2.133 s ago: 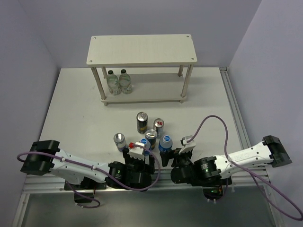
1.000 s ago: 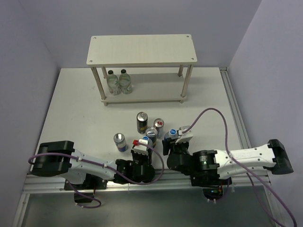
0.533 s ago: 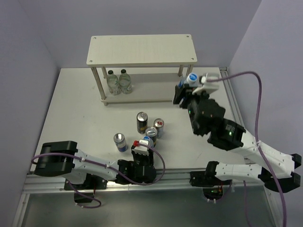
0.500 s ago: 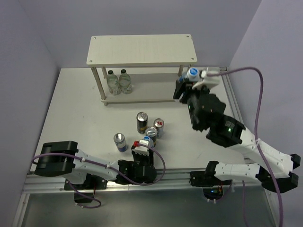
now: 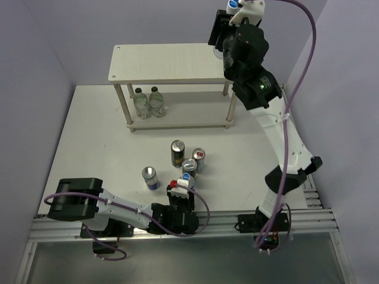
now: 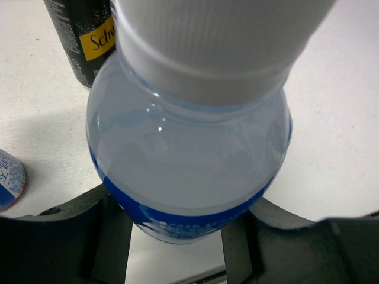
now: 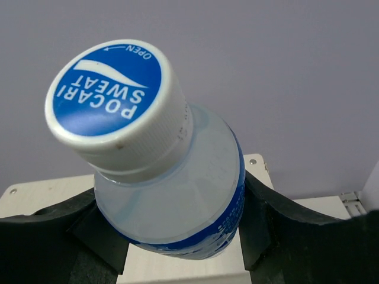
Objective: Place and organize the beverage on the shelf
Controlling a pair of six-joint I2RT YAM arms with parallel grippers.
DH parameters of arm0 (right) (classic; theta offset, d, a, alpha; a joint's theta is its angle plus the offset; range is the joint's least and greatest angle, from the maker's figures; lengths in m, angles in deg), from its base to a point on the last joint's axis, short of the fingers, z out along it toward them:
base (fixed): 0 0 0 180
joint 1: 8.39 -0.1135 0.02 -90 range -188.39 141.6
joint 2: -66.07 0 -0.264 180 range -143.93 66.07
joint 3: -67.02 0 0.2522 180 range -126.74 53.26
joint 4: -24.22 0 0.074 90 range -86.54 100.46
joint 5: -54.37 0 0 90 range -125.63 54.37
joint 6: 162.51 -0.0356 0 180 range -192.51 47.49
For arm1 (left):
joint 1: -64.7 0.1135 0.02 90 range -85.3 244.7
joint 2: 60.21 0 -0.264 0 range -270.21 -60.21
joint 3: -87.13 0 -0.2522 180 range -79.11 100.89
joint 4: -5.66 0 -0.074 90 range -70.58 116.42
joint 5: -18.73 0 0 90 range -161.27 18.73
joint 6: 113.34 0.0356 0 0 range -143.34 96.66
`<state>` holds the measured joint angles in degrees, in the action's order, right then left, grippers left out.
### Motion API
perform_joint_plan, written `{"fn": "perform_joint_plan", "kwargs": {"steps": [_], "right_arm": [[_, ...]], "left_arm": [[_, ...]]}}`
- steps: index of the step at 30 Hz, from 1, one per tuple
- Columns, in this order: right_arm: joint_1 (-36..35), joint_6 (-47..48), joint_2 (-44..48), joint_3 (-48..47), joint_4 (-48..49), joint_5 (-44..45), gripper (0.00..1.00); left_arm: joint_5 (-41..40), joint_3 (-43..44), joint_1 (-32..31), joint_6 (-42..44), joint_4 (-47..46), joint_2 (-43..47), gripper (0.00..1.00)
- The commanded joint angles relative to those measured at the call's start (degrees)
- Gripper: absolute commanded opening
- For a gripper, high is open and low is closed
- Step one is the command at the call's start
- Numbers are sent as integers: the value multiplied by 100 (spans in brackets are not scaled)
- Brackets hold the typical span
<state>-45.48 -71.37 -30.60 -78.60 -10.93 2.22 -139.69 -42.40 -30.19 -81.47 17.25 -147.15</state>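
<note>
My right gripper [image 5: 225,28] [image 7: 177,236] is shut on a blue-capped, blue-labelled water bottle [image 5: 234,5] [image 7: 172,195]. It holds the bottle high over the right end of the shelf's top board [image 5: 177,62] [image 7: 47,189]. Near the table's front, my left gripper [image 5: 180,192] [image 6: 177,236] is shut on the second water bottle [image 5: 188,177] [image 6: 189,148], low on its label. Beside it stand two tall black cans [image 5: 177,152] [image 5: 189,166] [image 6: 83,35], a short silver can with a red tab [image 5: 199,156] and a short blue can [image 5: 150,176] [image 6: 9,186].
Two small clear unlabelled bottles [image 5: 148,102] stand at the left of the shelf's lower tier. Thin posts [image 5: 232,106] hold up the boards. Purple walls close in the table at the back and both sides.
The right arm has swung up with its water bottle, from beside the shelf's right post to high above the top board. The left arm and its bottle have barely moved.
</note>
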Motion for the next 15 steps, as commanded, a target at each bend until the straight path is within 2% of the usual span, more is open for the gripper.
{"fn": "perform_joint_plan", "kwargs": {"steps": [1, 9, 15], "right_arm": [[323, -18, -475, -876, 275, -514, 0], [860, -589, -1187, -913, 284, -937, 0], [974, -721, -1417, -851, 126, -937, 0]], "left_arm": [[260, 170, -205, -462, 164, -139, 0], [145, 310, -363, -787, 630, -297, 0], [101, 328, -372, -911, 701, -324, 0]]}}
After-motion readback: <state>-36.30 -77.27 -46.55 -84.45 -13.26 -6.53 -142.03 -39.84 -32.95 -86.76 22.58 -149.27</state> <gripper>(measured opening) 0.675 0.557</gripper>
